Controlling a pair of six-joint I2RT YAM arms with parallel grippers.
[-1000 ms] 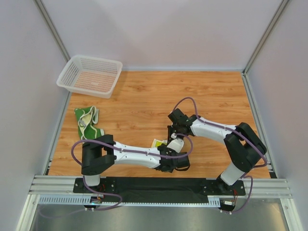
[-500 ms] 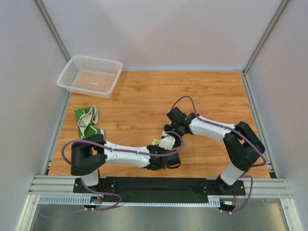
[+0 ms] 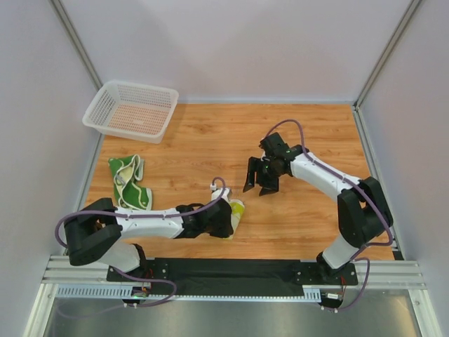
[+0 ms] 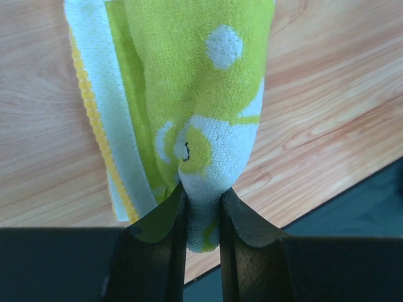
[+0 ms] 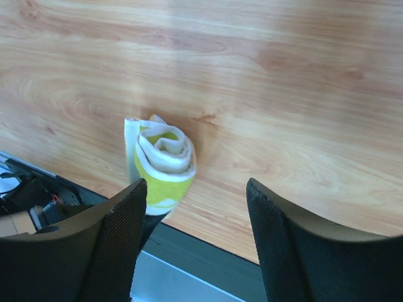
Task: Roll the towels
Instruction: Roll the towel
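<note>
**Top view.** Left gripper is clamped on the yellow-green towel, which is rolled up and sits near the front edge of the table, about mid-width. Right gripper has its jaws apart, holds nothing, and hangs just behind and to the right of the roll, not touching it. The green-and-cream patterned towel lies bunched at the left side, unrolled. The white mesh basket is in the far-left corner.

**Left wrist view.** Both fingers pinch one end of the yellow-green towel. The bite is narrow and the cloth puckers into it. The rest of the roll extends away over the wood, with a white-and-yellow hem along one side. I cannot tell whether every layer is caught in the pinch.

**Right wrist view.** The right gripper is wide open and empty. The roll shows end-on as a clean spiral, apparently resting on the table near its edge.

**Judgement.** The first roll is formed and this is the hand-off and settling step. To do it well:
- Set the roll down with its loose outer flap underneath.
- Open the left jaws only once the roll's weight is on the wood.
- Draw the left gripper straight back along the roll's axis so the fingers do not drag a layer out.
- Hold the right arm clear meanwhile.

**Risk.** The narrow bite may let the spiral spring loose.
</note>
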